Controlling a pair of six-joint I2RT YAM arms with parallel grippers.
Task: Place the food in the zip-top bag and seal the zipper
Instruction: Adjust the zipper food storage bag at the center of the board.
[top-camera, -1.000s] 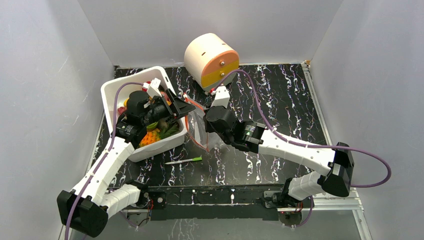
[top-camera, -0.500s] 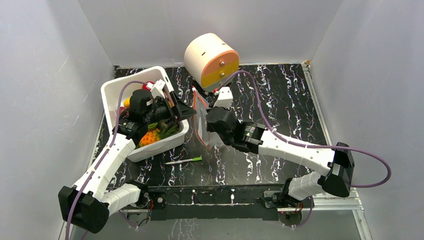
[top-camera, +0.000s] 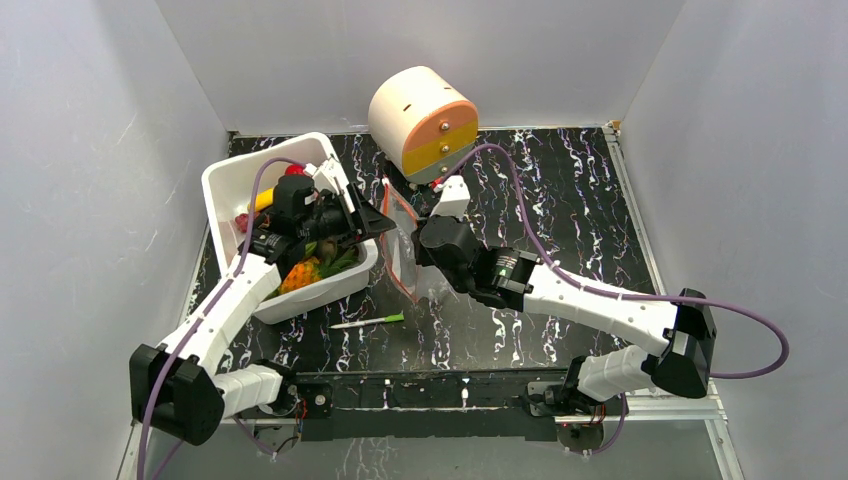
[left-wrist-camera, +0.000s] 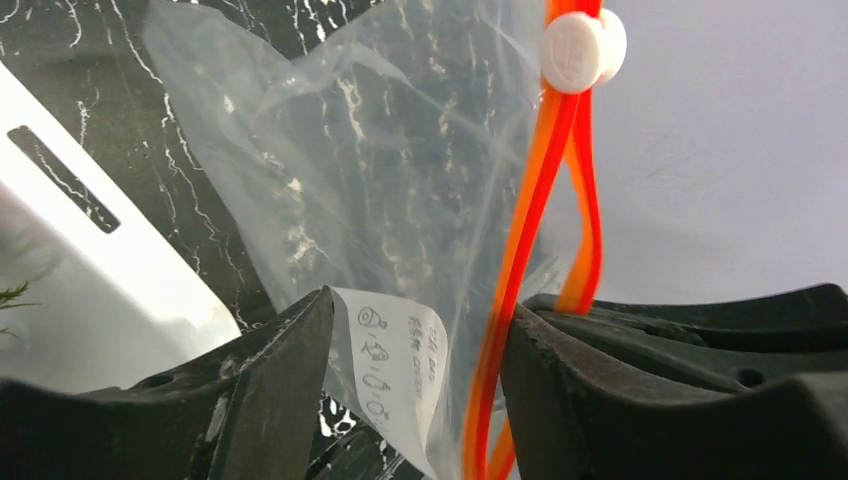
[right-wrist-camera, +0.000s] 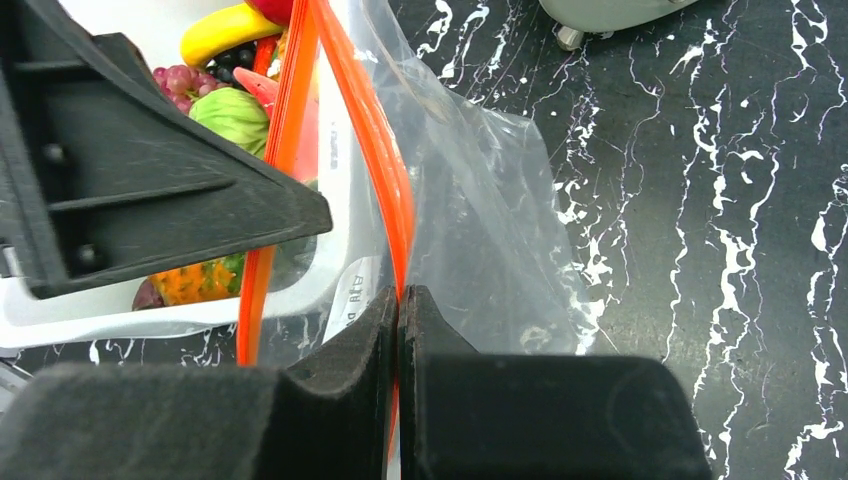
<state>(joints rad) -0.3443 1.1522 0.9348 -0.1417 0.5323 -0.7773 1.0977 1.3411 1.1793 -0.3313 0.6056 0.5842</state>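
Standing the zip-top bag (top-camera: 402, 250) upright beside the white bin (top-camera: 225, 185) over the last second, I am pinching one lip of the zipper (right-wrist-camera: 385, 150) in the tightly closed right gripper (right-wrist-camera: 398, 300). The left gripper (left-wrist-camera: 415, 330) is straddling the other lip, jaws partly apart, gripping nothing. The food (right-wrist-camera: 235, 115) is lying in the bin, so I am judging the mouth needs spreading first.

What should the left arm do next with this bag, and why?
Probably close the left gripper on the zipper strip lying between its open jaws. The right gripper is shut on one zipper lip of the zip-top bag, and the food sits in the white bin, so the mouth likely needs pulling apart first.
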